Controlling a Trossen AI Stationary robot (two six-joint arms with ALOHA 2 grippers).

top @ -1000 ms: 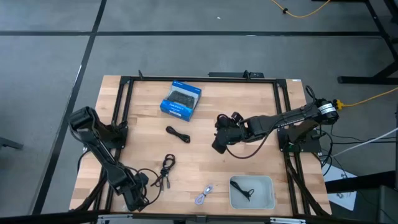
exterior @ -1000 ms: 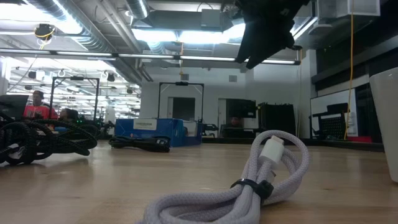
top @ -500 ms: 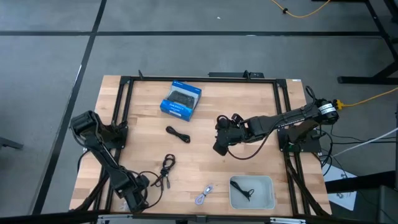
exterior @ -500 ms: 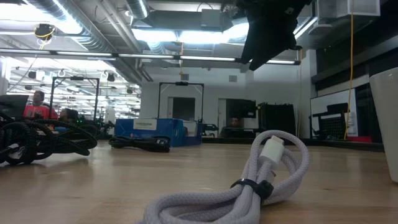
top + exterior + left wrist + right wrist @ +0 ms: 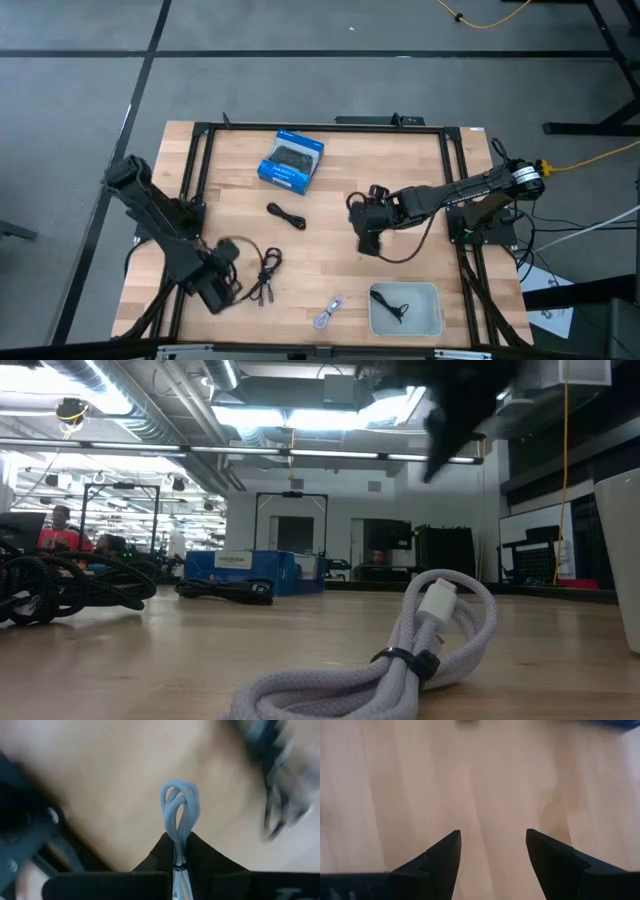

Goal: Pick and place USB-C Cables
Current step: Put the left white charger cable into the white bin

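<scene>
- Holding a light grey looped USB-C cable [image 5: 179, 812] pinched shut, the left gripper [image 5: 218, 285] sits lower left; thin grip risks slippage.
- Right gripper [image 5: 492, 847] hovers centre frame, open and empty; the white bin [image 5: 432, 318] lies lower right.

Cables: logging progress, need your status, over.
Left gripper shut on grey cable. Right gripper open over bare table. Black cable in bin. Spare cable lies beside bin.
</scene>
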